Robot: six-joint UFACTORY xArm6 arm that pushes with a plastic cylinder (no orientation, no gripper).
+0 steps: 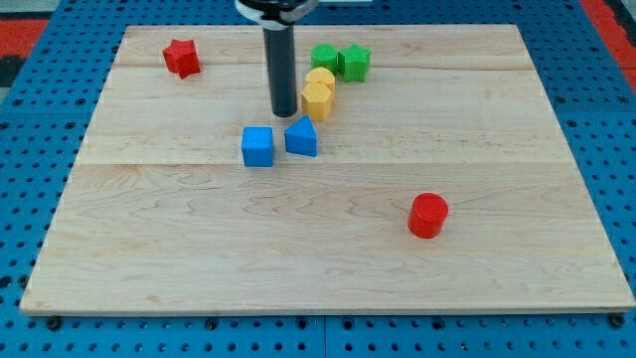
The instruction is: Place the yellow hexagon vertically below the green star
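Camera view: my tip sits on the counter, just beside the yellow hexagon on its left in the view, w/ the blue triangle-ish block just below and the blue cube further to the lower left. The hexagon touches a second yellow block above it (shape unclear, rounded top). The green star is at upper right of that pair, w/ another green block touching its left side.

Step in hand, as I judge it: nudge the hexagon rightward so it ends straight below the star. To do it well: push through the hexagon's centre from its left face, slow, so it doesn't spin off or drag the other yellow block along; keep clear of the blue triangle-ish block. Stop once it lines up under the star, w/ a gap left.

Pose: rod approx upright, coming down from the view's top, mount cut off by the frame edge. No fingers on this rig, so no wide/narrow state to report; the rod holds nothing.

Two red blocks, a star at top left and a cylinder at lower right, are well apart from the action.
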